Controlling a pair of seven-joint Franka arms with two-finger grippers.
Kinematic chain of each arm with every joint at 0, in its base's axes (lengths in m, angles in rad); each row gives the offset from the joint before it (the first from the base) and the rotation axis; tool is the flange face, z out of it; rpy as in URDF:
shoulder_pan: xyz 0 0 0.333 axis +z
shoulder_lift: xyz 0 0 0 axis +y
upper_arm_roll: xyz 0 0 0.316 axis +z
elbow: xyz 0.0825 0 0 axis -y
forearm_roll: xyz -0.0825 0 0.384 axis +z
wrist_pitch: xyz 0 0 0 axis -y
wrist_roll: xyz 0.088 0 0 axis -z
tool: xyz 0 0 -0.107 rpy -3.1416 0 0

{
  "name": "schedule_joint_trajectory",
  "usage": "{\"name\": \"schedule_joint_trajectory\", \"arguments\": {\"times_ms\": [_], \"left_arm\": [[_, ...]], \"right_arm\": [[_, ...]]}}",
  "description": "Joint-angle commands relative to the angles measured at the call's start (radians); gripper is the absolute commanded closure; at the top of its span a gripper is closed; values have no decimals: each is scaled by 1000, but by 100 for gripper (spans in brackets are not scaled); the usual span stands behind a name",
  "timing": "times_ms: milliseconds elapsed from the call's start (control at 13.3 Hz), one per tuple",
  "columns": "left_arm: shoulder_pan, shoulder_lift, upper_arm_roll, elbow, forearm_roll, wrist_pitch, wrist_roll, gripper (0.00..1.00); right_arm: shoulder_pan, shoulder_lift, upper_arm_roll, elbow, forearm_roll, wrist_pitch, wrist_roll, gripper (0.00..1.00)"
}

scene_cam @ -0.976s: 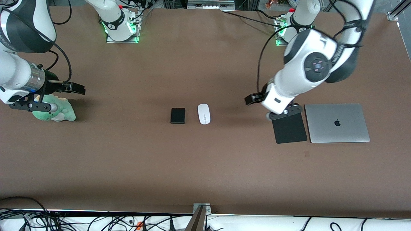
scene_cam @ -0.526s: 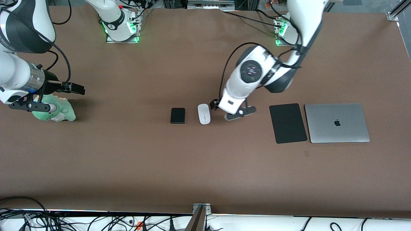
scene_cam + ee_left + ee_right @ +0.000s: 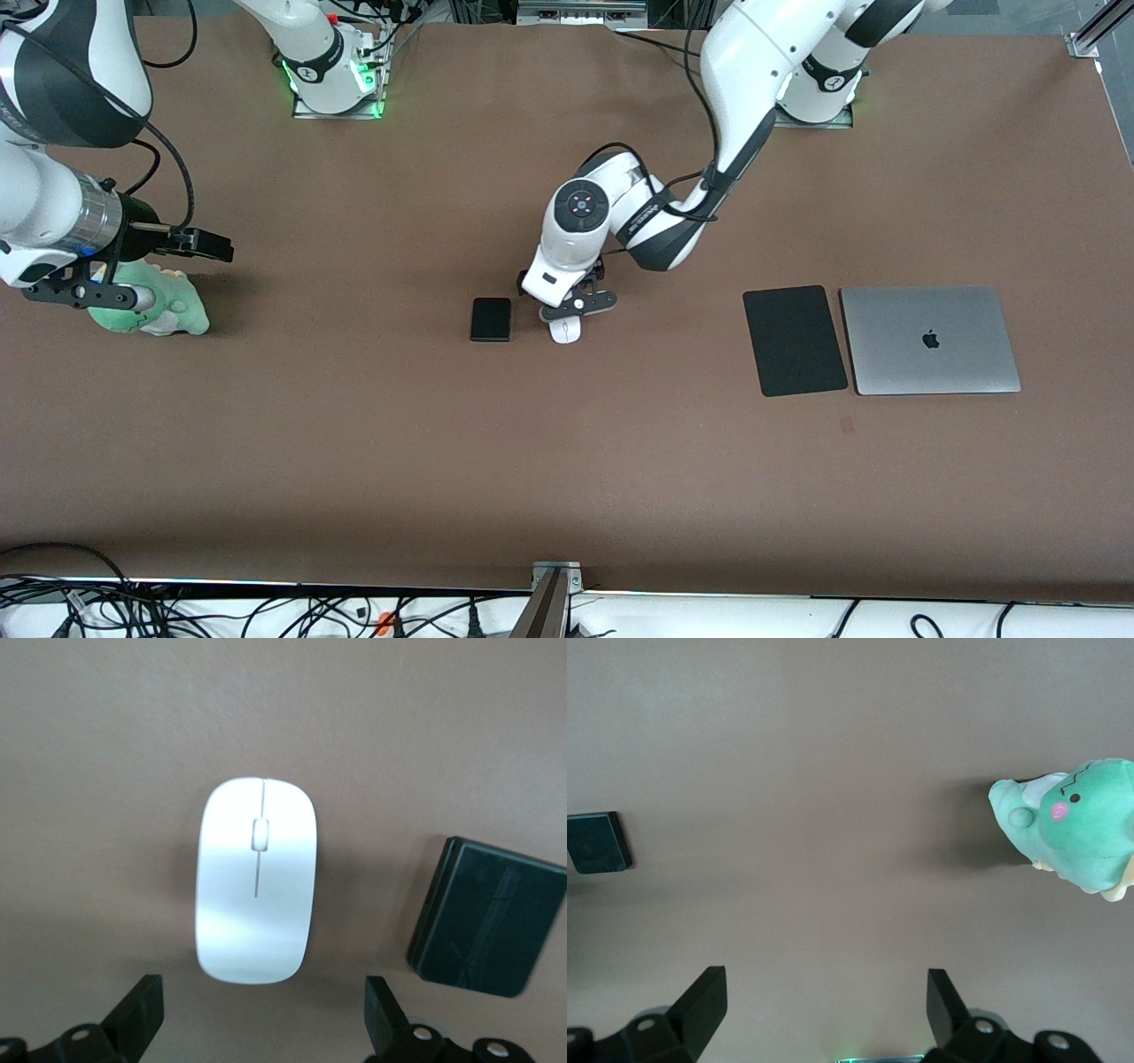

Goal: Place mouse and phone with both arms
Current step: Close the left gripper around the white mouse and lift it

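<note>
White glossy oval mouse (image 3: 256, 879) and black slab phone (image 3: 488, 915) lie ungrasped on the table: left gripper (image 3: 261, 1017) jaws spread above the mouse, right gripper (image 3: 824, 1010) jaws spread, waiting.

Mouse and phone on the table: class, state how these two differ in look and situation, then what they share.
The mouse is white and oval; the phone is black and rectangular. The open left gripper hovers over the mouse; no gripper is over the phone, and the right gripper waits open near a green plush toy. Both lie flat, side by side.
</note>
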Motion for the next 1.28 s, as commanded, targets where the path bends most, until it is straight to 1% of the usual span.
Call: {"name": "schedule_joint_trajectory", "arguments": {"times_ms": [0,75,225,676,751,901,1051,1202], "left_arm": [[-65,46,73,61,27,-1,4,0],[-65,53,73,59,40,20,26,0],[-65,58,73,58,72,24,33,0],[-65,73,74,57,75,25,43,0],[-65,75,74,58,75,25,43,8],[-62,73,74,58,75,25,49,43],[-53,67,74,58,75,24,122,63],[-33,55,74,58,75,19,145,70]], "right_arm": [[-4,3,1,10,4,-4,13,0],[-4,3,3,11,4,-2,13,0],[-4,3,1,10,4,-2,13,0],[-4,9,3,10,8,1,15,0],[-4,9,3,10,8,1,15,0],[-4,9,3,10,8,1,15,0],[-2,9,3,10,8,1,15,0],[0,10,3,10,8,1,15,0]]}}
